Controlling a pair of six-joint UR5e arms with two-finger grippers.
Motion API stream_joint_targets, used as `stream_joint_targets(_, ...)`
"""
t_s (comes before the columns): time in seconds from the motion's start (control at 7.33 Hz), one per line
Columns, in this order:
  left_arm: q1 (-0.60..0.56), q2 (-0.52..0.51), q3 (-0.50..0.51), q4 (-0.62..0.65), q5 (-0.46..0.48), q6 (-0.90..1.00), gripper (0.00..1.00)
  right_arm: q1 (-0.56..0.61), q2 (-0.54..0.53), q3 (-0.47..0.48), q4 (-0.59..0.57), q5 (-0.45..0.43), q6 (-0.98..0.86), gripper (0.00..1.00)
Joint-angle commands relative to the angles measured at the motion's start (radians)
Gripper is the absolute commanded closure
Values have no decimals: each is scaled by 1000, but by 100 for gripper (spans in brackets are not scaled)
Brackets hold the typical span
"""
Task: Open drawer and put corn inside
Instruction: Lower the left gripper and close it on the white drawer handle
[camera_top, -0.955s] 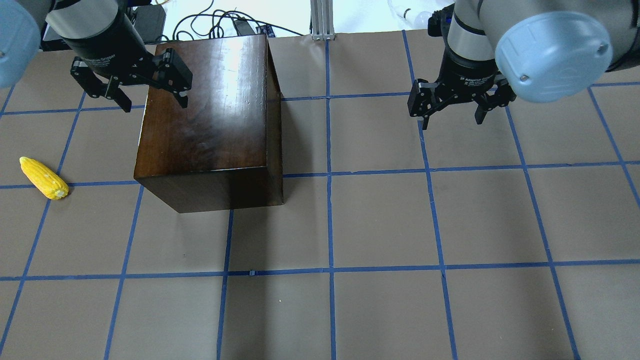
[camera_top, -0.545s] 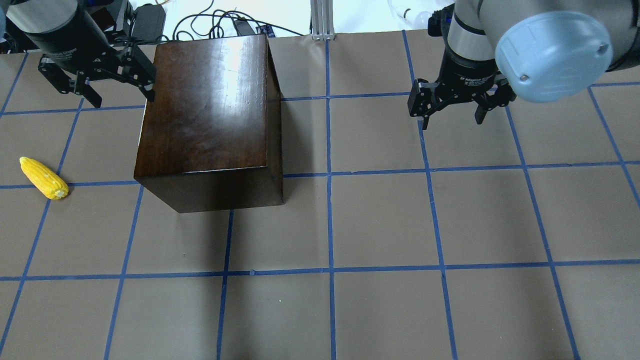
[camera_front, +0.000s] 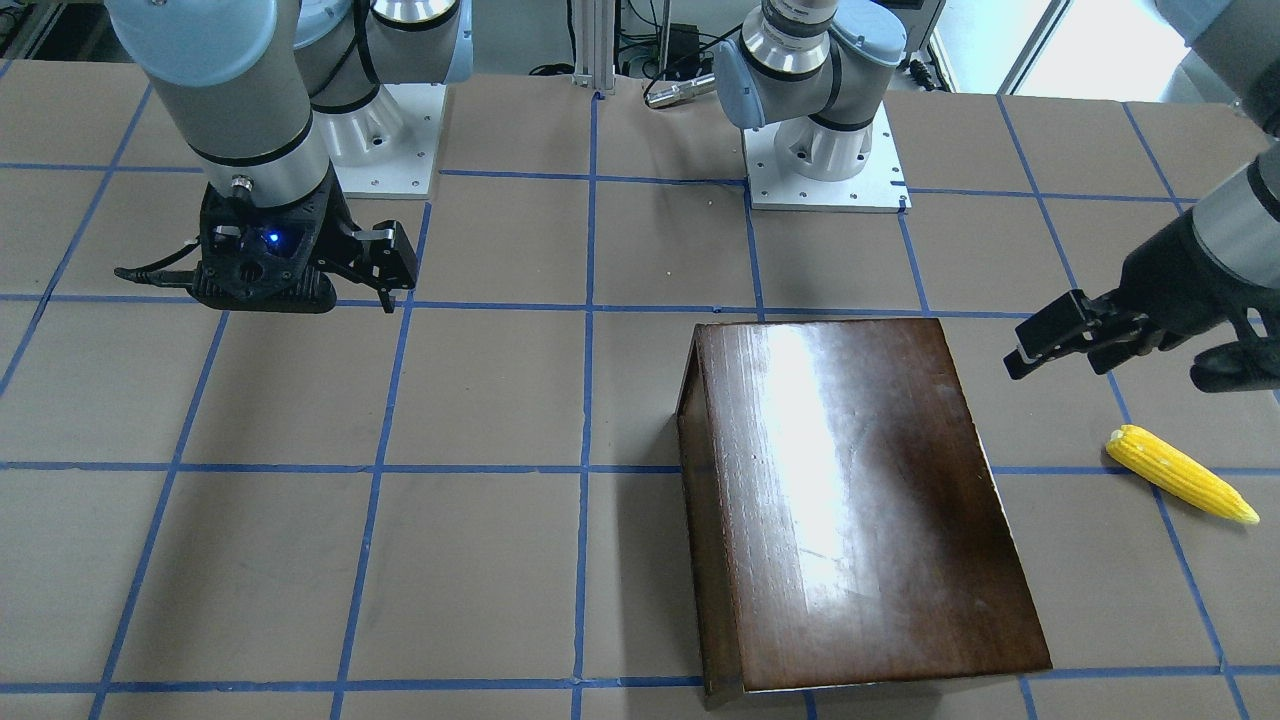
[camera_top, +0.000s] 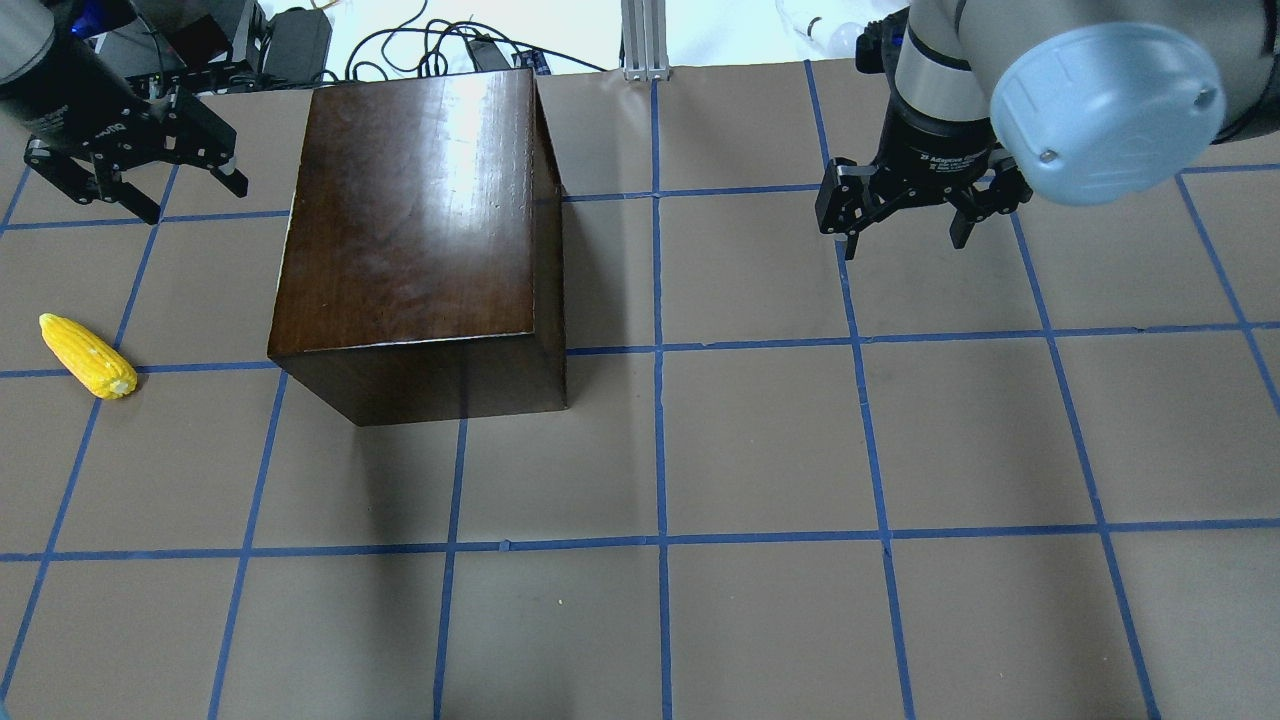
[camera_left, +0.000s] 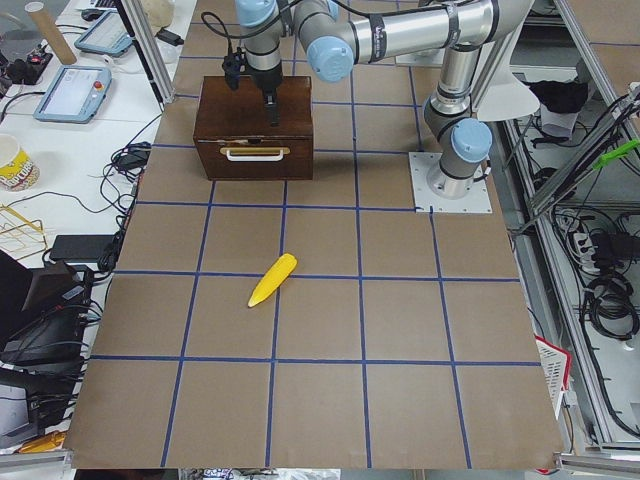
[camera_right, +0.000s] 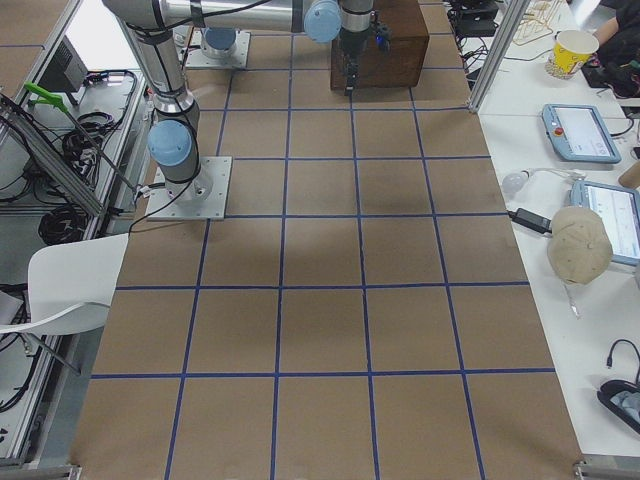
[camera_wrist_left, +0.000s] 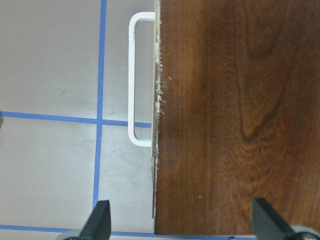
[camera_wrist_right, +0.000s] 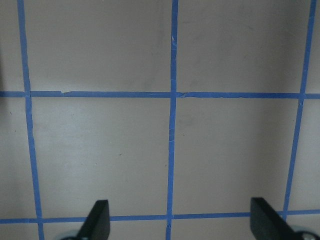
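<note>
Left gripper (camera_top: 195, 202) has swung off the cabinet (camera_top: 410, 210) top, out past its drawer side.
The corn (camera_top: 88, 356) lies on the table (camera_top: 760, 450), well apart from the cabinet and facing the shut drawer (camera_left: 255, 162) with its white handle (camera_wrist_left: 134, 75). Farther back, the left gripper hangs spread wide and empty, one fingertip over the table and the other over the cabinet top. The right gripper (camera_top: 903, 245), also wide apart and empty, hangs over the table well off to the other side.

Overhead, front views oppose; both side views share cabinet (camera_left: 255, 140).
</note>
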Motion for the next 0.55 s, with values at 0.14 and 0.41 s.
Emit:
stream_joint_targets(0.14, 57, -88, -9, 39, -15, 156, 0, 0, -1, 0, 0, 0, 0, 0)
stream_joint_targets(0.41, 62, -139, -9, 93, -58, 161, 0, 0, 0, 0, 0, 0, 0, 0)
